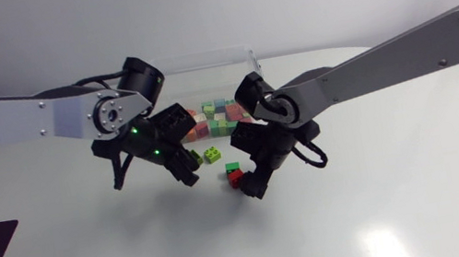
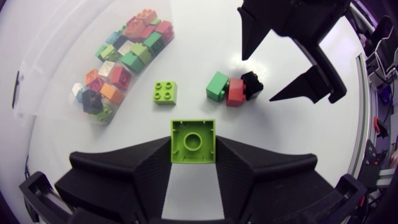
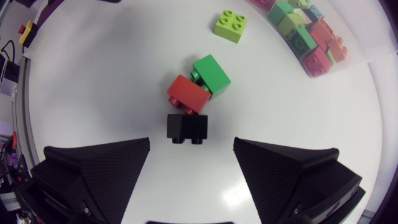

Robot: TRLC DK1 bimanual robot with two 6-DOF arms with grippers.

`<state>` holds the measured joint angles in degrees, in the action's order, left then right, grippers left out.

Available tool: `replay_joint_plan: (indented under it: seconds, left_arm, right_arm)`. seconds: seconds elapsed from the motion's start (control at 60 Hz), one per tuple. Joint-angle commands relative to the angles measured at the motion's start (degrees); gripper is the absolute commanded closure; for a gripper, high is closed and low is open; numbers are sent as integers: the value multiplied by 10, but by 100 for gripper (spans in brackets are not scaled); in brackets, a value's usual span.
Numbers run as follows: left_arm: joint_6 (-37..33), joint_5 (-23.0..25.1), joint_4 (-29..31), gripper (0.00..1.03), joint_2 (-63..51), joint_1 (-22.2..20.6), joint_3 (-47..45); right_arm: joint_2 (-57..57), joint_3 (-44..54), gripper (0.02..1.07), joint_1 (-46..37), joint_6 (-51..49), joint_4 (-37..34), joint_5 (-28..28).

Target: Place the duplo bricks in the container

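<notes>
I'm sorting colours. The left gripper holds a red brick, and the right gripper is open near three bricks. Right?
No. The left gripper holds a lime green brick, not a red one; the left wrist view shows it. The right gripper is open near three bricks.

Your table [image 1: 411, 210] is white and smooth with a soft sheen; a lamp glare sits at the lower right of the head view. The container [image 1: 208, 57] is clear, glossy plastic. The duplo bricks [image 2: 124, 59] in it and the lime brick [image 2: 193, 140] are smooth moulded plastic with a slight shine. Your right gripper [image 3: 192, 148] has matt black fingers [image 3: 93, 174] with a fine grainy texture. The left gripper [image 2: 193, 152] looks smoother, also matt. Your 2 arms, left arm [image 1: 12, 113] and right arm [image 1: 404, 53], have satin silver-grey, metal-looking links.
</notes>
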<state>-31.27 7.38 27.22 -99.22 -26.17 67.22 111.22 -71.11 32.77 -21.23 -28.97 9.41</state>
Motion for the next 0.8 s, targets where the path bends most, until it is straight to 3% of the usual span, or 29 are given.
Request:
replay_joint_plan:
  seconds: [0.0,0.067,0.217,0.483,0.517,0.783]
  left_arm:
    - [-3,11,10,69,28,15,8]
    - [-2,17,15,69,41,26,22]
    - [5,30,23,69,61,40,48]
    - [22,48,31,69,81,58,105]
    - [25,48,30,69,79,60,114]
    - [75,54,-28,68,34,67,170]
  right_arm:
    - [24,-26,13,12,-13,-11,-8]
    - [36,-39,14,16,-14,-17,-11]
    - [58,-62,27,22,-15,-35,-22]
    - [86,-88,69,21,-23,-43,-22]
    - [88,-90,79,21,-25,-47,-22]
    - [34,-88,81,13,-24,-93,-22]
